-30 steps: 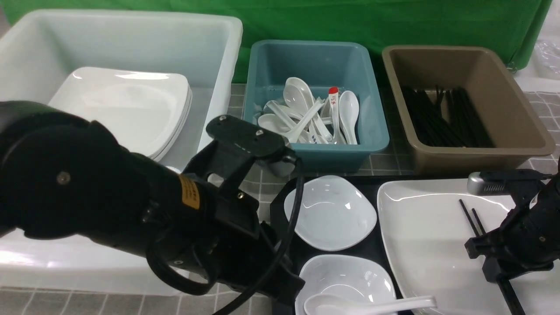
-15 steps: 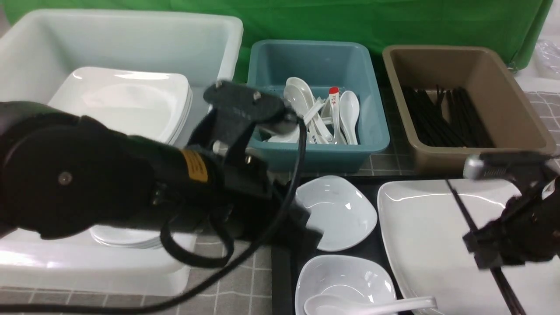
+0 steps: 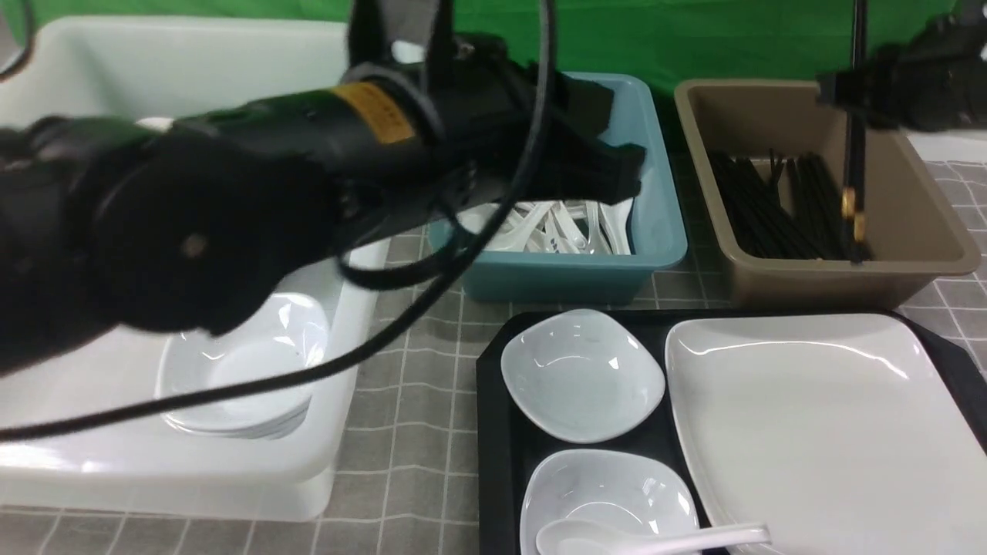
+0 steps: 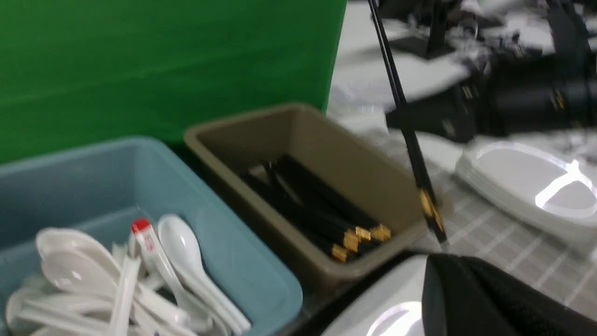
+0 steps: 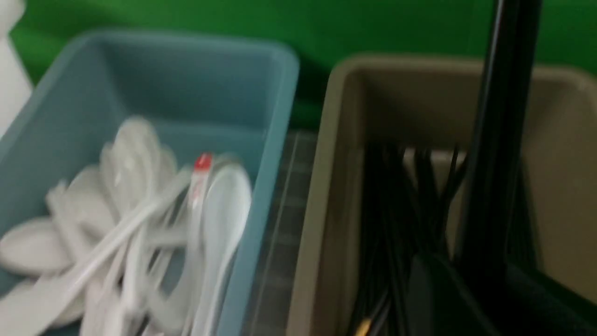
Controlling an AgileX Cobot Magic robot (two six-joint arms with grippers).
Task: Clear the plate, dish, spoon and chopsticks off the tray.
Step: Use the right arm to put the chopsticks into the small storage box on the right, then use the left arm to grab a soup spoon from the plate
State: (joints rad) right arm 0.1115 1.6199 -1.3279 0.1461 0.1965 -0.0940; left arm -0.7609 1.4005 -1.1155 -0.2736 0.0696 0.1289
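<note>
Lifted off the large white plate [image 3: 825, 416] since the earlier frames, the pair of black chopsticks [image 3: 854, 154] now hangs upright in front of the brown tub [image 3: 825, 279], pinched in the right fingers [image 3: 837, 89]. Gold bands mark the sticks near their lower ends. The left arm has also risen; its fingers [image 3: 628, 166], pressed together with nothing between them, are over the blue-green tub [image 3: 570, 277].

The plate lies on the right side of the black tray [image 3: 497, 462]. Beside it on the tray are two small white dishes, one farther away [image 3: 582, 378] and one nearer [image 3: 605, 478]. A white soup spoon [image 3: 586, 536] rests with its bowl in the nearer dish and its handle reaching over the plate's edge.

Beyond the tray, the blue-green tub holds many white spoons [image 3: 540, 227], and the brown tub to its right holds more black sticks [image 3: 763, 204]. At far left, partly hidden by the left arm, a big white bin [image 3: 231, 493] contains stacked small dishes [image 3: 243, 362]. Grey checked cloth [image 3: 416, 432] covers the bench, with green fabric [image 3: 732, 38] behind.
</note>
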